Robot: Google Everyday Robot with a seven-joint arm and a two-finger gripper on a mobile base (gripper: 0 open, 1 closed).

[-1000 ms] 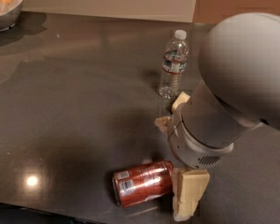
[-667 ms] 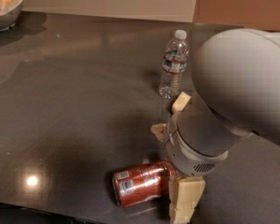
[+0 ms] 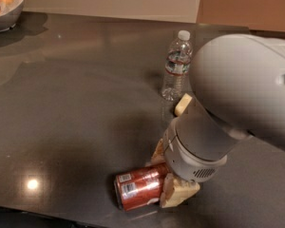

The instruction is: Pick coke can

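The coke can is red with white label patches and lies on its side on the dark table, near the front edge. My gripper comes down on the can's right end. One tan finger is at the can's far side and the other finger is at its near side. The fingers are still closing on the can, which still rests on the table. My grey wrist and arm cover the can's right end.
A clear plastic water bottle with a white cap stands upright just behind my arm. A bowl of round orange-tan items sits at the far left corner. The table's front edge runs just below the can.
The gripper has moved left and down onto the can's right end. The two fingers have drawn together from a wide stance but are not yet shut on the can. The can has not moved.
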